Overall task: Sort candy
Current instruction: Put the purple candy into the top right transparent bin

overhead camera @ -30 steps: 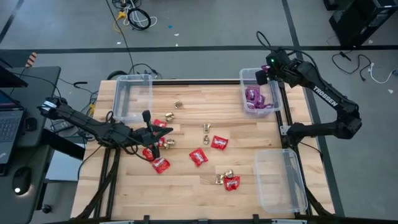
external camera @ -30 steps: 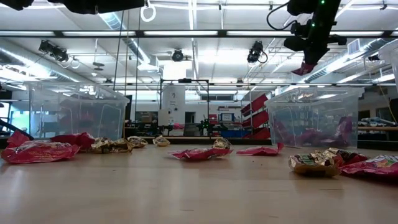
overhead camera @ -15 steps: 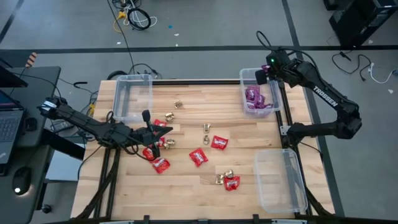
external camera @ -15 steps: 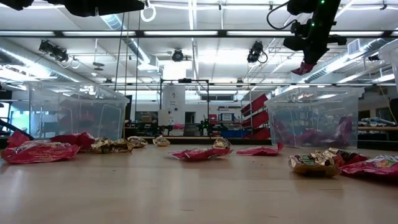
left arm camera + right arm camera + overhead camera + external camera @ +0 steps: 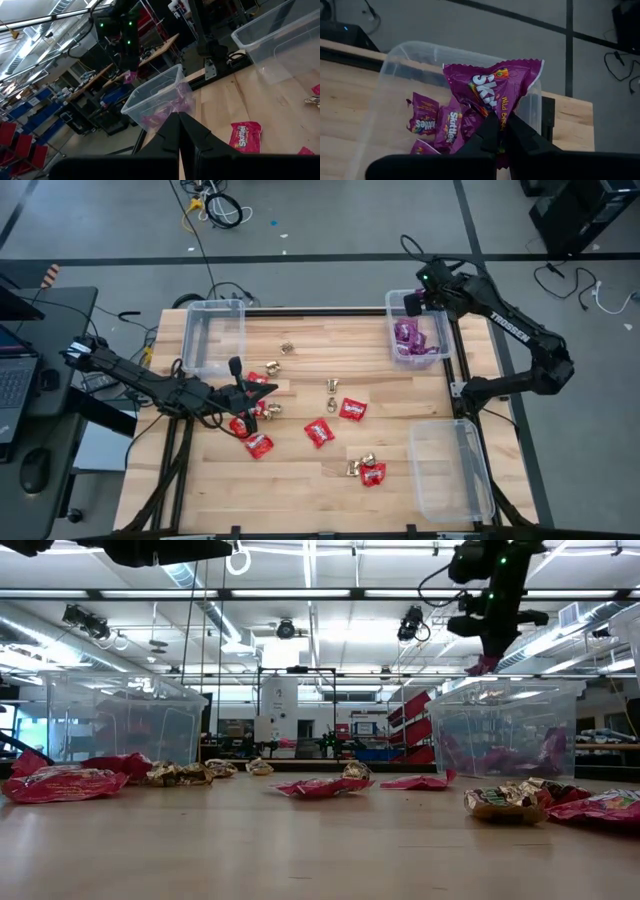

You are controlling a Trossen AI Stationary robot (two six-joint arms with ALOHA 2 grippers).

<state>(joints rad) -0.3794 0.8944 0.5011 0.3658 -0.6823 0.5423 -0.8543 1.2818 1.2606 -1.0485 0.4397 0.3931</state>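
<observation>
Purple packet [image 5: 492, 90] pinched in right pincer [image 5: 500, 131] above bin [image 5: 395, 90]

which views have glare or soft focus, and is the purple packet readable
Low view: ceiling lights glare, near table soft. Right wrist view: purple packet in the right claw is sharp, lettering readable. Left wrist view: bin slightly soft.

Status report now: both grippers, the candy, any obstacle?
Right gripper shut on purple packet, above far bin. Left gripper shut, empty. Nothing in the way.
</observation>
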